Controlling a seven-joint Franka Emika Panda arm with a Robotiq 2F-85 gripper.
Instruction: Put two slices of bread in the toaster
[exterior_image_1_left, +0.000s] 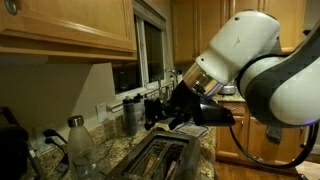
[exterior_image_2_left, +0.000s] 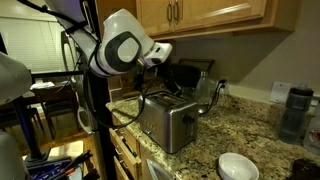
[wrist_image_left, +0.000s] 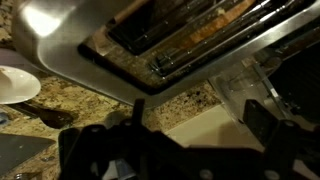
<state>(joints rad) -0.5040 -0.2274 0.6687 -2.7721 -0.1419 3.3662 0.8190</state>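
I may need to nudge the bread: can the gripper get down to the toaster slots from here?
Probably yes. The gripper hangs open just above the toaster, and in the wrist view nothing lies between it and the slots, where what looks like bread sits.

A speckled granite countertop (exterior_image_2_left: 250, 135) runs along a pale, dimly lit kitchen wall (exterior_image_2_left: 250, 65). Above the countertop hang honey-coloured wooden cabinets (exterior_image_2_left: 200, 14), warm in the light. Past the countertop's end a window (exterior_image_2_left: 30, 50) seems to carry slatted blinds. Below the countertop stand wooden cabinet doors (exterior_image_1_left: 225, 140).
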